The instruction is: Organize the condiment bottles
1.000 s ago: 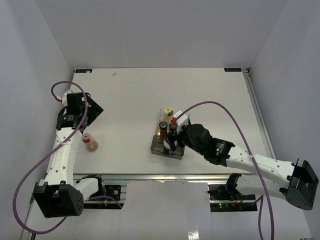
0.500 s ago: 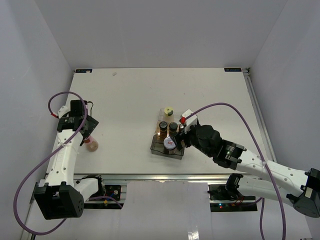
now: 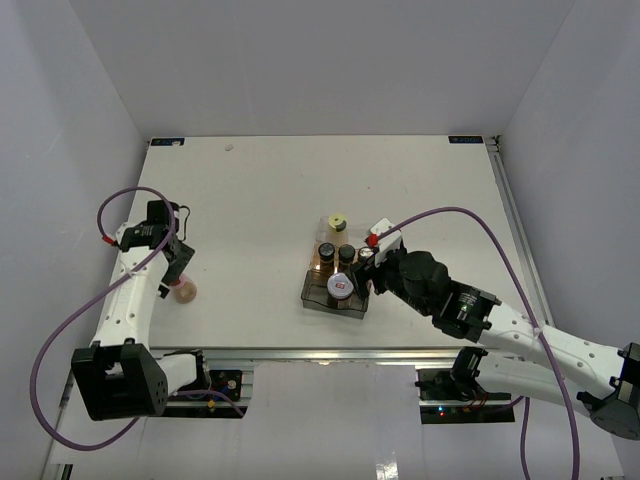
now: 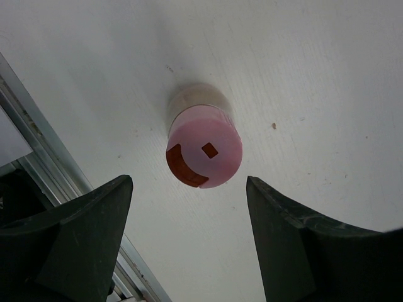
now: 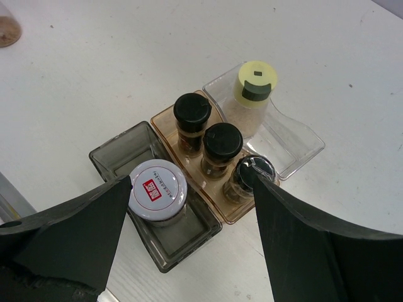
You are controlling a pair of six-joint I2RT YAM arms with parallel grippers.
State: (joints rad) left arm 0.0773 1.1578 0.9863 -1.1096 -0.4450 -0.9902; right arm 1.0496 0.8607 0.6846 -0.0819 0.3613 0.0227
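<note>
Left gripper (image 4: pixel 187 189) hangs tilted over the pink jar (image 4: pixel 203 151), jaws spread on either side of it, no contact. That jar stands alone on the table (image 4: pixel 302 75), well apart from the trays (image 5: pixel 101 154), and appears to be the only one left to place. Five jars (image 5: pixel 157 184) already sit in the trays. Right gripper (image 5: pixel 192 182) hovers above them, jaws spread, empty.

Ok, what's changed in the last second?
The left end effector moved toward the near edge, over the pink-capped jar, jaws open astride it. The right end effector shifted only slightly, staying over the bins. Nothing else moved.
</note>
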